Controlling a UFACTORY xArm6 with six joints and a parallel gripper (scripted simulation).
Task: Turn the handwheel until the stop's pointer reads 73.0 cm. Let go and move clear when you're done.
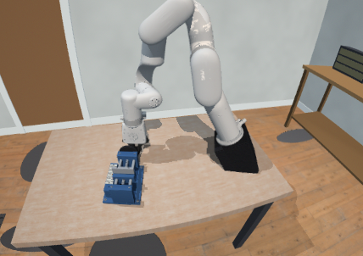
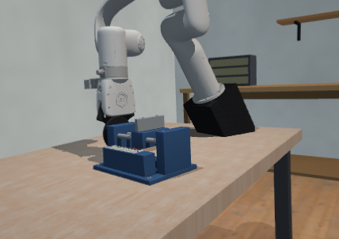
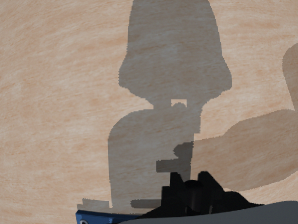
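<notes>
Pinching handwheel (image 2: 108,132) | fingers (image 2: 106,120) closed on it | wooden table (image 1: 203,195) (plank floor (image 1: 322,212))
</notes>
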